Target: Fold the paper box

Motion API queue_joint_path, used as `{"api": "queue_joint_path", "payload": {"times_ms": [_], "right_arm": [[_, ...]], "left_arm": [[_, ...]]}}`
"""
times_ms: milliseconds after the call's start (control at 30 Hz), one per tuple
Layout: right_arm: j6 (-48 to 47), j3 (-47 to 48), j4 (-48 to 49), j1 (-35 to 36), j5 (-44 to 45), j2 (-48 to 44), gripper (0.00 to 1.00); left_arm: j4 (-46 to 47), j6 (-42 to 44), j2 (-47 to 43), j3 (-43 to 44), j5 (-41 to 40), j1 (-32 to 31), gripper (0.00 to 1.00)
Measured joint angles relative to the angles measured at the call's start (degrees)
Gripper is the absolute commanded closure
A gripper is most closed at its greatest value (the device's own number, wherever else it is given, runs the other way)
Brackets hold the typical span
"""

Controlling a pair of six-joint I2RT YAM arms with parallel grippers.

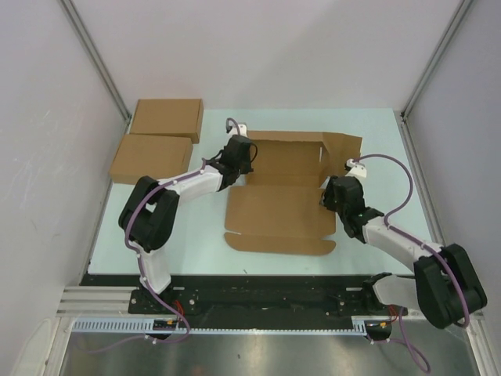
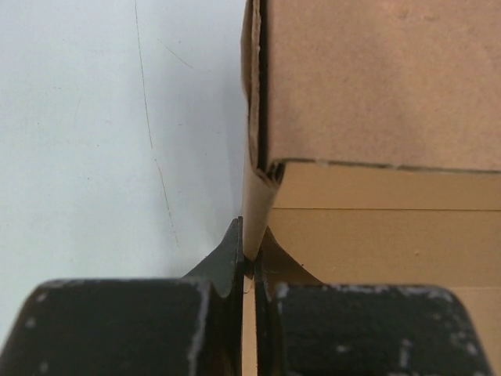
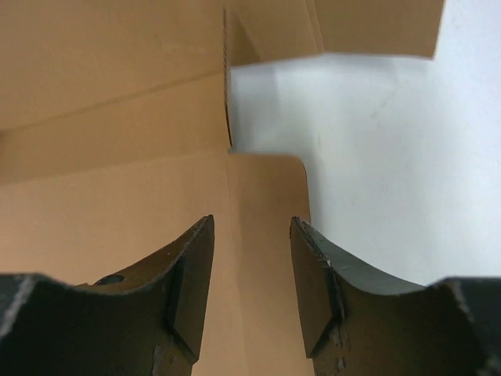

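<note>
We find the paper box [image 1: 286, 196] at the middle of the table [image 1: 196, 235], half erected; raising its side walls is the current step (our judgement). The left hand [image 2: 249, 260] is pinched tight on its left wall. The right hand [image 3: 252, 243] is parted over its right flap, holding nothing. The wrist views show these grips most clearly.

I'm running this from a robot lab's test cell. Plain white panels [image 1: 266, 47] on aluminium posts [image 1: 94, 55] enclose the pale worktop [image 1: 376, 149] on three sides. At its near edge, the left arm [image 1: 188, 182] and right arm [image 1: 391, 235] are bolted to a black rail [image 1: 258, 298] alongside a slotted cable duct [image 1: 235, 325].
</note>
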Motion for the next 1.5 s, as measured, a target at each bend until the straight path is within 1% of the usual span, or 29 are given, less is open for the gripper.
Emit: {"api": "queue_joint_path", "payload": {"times_ms": [233,400,467,567,600,667,733,800,900,1000,1067,1133,1200,1367,1500], "right_arm": [[1.03,0.00,12.00,-2.14,-1.57,9.29,0.50],[0.83,0.42,17.81,-3.50,-2.23,13.16,0.54],[0.48,0.70,19.71,-3.74,-2.86,14.19,0.52],[-0.81,1.53,20.06,-3.23,-4.04,14.10,0.45],[-1.27,1.73,19.65,-2.80,-4.09,13.27,0.44],[-2.27,1.90,16.26,-1.70,-3.82,8.48,0.43],[-3.56,2.40,12.31,-1.33,-2.89,0.44,0.42],[-4.48,3.96,9.97,-2.64,-1.66,-7.15,0.42],[-4.70,7.65,7.78,-8.17,0.26,-15.37,0.43],[-2.60,10.62,6.97,-16.39,0.61,-16.06,0.44],[-0.63,11.43,7.32,-21.11,-0.22,-12.87,0.45],[0.94,11.45,7.85,-24.35,-1.77,-8.70,0.45],[2.67,11.41,8.98,-27.21,-5.27,-1.49,0.46],[5.79,12.66,13.33,-32.26,-14.32,12.90,0.47],[7.39,15.32,17.46,-34.71,-21.11,22.62,0.49]], "left_arm": [[0.39,0.09,-0.11,-0.35,0.00,-0.02,1.00],[0.46,0.24,-0.11,-0.35,-0.07,-0.02,1.00],[0.46,0.24,-0.11,-0.35,-0.09,-0.02,1.00],[0.42,0.24,-0.11,-0.35,-0.37,-0.02,1.00],[0.42,0.26,-0.11,-0.35,-0.46,-0.02,1.00],[0.42,0.28,-0.11,-0.35,-0.52,-0.02,1.00],[0.44,0.37,-0.11,-0.35,-0.74,-0.02,1.00],[0.44,0.72,-0.11,-0.35,-1.09,-0.02,1.00],[1.09,0.98,-0.15,-0.85,-1.77,-0.15,1.00],[2.60,1.31,-0.57,-2.05,-2.05,-0.35,1.00],[3.23,1.31,-0.74,-2.56,-2.05,-0.35,1.00],[3.45,1.33,-0.74,-2.62,-2.01,-0.35,1.00],[3.80,1.36,-0.85,-2.86,-1.99,-0.35,1.00],[5.97,2.03,-1.49,-4.52,-1.88,-0.37,1.00],[7.17,2.89,-1.73,-5.31,-1.79,-0.39,1.00]]}}
